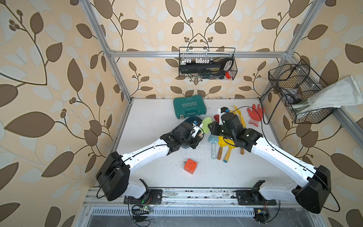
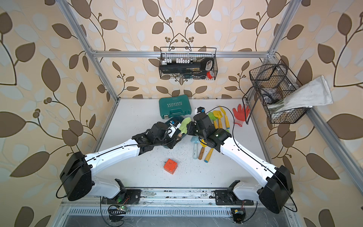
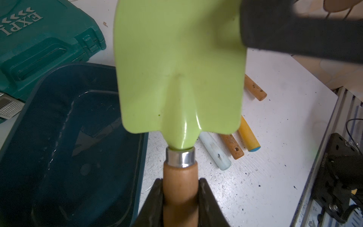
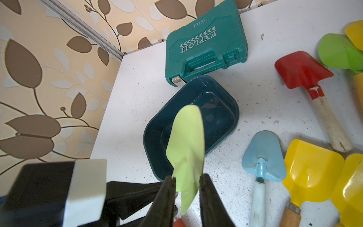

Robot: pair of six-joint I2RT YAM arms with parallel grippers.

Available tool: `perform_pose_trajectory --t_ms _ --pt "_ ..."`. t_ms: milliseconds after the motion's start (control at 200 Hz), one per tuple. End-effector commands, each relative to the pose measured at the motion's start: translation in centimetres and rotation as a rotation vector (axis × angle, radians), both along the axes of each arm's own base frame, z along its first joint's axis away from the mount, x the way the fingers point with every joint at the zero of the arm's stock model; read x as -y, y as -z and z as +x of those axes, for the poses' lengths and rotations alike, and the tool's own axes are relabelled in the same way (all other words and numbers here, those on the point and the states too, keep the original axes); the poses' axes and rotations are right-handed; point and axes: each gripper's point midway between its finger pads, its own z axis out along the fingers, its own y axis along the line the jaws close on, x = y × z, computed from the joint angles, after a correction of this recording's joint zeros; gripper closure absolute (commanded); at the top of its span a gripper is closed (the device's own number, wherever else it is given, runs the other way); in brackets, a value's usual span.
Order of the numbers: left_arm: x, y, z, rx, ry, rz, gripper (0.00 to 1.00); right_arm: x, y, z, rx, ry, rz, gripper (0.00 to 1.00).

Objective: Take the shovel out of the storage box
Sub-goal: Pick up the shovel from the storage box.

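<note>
The shovel [image 3: 179, 64] hangs just right of the storage box [image 4: 220, 118], clear of it.
My left gripper [image 3: 180, 196] clamps its wooden handle; my right gripper [image 4: 186, 188] straddles the blade, bite unclear. I should confirm that pinch before loosening the left.

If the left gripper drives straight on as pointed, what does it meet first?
Likely the right gripper, clamped on the blade of the shovel the left gripper holds by its handle; depth unclear.
</note>
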Motion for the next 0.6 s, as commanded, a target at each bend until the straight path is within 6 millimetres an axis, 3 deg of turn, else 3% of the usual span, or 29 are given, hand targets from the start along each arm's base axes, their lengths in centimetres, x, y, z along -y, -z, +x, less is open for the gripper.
perform_pose_trajectory --t_ms 0,595 --pt "2.2 -5.2 -1.4 0.119 0.105 -0.151 0.82 -0.1 0.0 0.4 -0.006 0.027 0.011 0.73" --pt "1.7 -4.9 -0.9 0.137 0.070 -0.117 0.82 1.8 0.5 -1.8 0.006 0.086 0.062 0.67"
